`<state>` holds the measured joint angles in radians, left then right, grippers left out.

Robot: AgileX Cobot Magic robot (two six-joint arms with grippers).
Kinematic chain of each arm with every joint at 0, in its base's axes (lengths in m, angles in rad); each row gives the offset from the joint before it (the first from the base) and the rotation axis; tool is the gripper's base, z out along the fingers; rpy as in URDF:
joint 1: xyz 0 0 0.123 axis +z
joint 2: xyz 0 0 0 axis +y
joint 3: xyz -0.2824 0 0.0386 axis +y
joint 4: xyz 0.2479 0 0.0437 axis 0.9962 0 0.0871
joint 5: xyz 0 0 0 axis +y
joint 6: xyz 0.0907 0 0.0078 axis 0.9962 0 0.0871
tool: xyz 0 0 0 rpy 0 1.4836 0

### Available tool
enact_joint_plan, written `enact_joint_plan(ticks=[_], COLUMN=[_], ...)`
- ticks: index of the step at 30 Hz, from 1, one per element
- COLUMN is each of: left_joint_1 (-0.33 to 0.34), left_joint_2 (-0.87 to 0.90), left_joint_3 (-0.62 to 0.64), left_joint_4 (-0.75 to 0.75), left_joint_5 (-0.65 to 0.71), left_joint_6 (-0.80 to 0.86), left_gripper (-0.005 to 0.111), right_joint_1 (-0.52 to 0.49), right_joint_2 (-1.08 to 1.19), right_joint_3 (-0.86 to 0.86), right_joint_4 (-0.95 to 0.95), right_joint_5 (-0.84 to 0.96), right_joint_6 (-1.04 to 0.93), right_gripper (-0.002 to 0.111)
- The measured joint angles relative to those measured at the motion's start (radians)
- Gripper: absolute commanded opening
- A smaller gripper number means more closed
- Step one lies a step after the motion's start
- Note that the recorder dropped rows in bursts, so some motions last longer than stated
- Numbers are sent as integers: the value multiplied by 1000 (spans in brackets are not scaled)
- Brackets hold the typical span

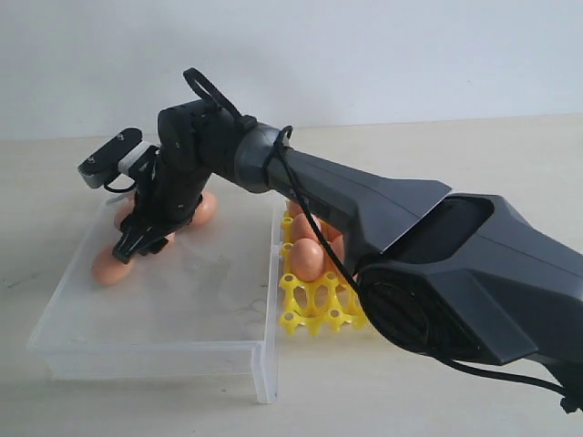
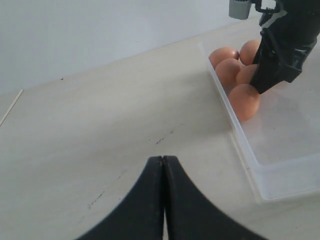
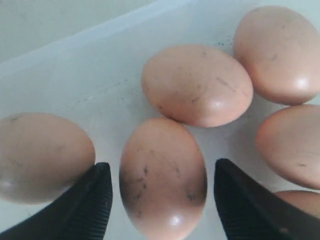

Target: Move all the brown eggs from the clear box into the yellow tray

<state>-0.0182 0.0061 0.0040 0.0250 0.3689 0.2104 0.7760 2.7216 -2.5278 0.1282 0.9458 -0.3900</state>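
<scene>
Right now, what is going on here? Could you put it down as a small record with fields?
right gripper: open, fingers either side of one egg in the clear box, not touching it
left gripper: shut, holding nothing, outside the box above the table
brown eggs: several bunched at one end of the box
yellow tray: beside the box
tray eggs: at least two in its cups, the rest hidden by the right arm
</scene>
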Motion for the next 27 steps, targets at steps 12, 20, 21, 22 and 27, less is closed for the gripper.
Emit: enact_joint_plan(ticks=[12, 20, 21, 22, 27], left_joint_1=[0, 0, 0, 0, 0], left_joint_2=[0, 0, 0, 0, 0], left_joint_3=[0, 0, 0, 0, 0], left_joint_4=[0, 0, 0, 0, 0], left_joint_5=[0, 0, 0, 0, 0], left_joint_6=[0, 0, 0, 0, 0], left_gripper=[0, 0, 0, 0, 0], right_joint_1=[0, 0, 2, 2, 2], right_joint_2=[16, 9, 4, -3, -59], right_joint_3=[0, 0, 0, 0, 0], right_joint_4=[10, 9, 7, 2, -46], right_joint_5=[2, 21, 25, 28, 17], right_joint_6=[-43, -71, -71, -65, 44], right_gripper=[3, 0, 0, 0, 0])
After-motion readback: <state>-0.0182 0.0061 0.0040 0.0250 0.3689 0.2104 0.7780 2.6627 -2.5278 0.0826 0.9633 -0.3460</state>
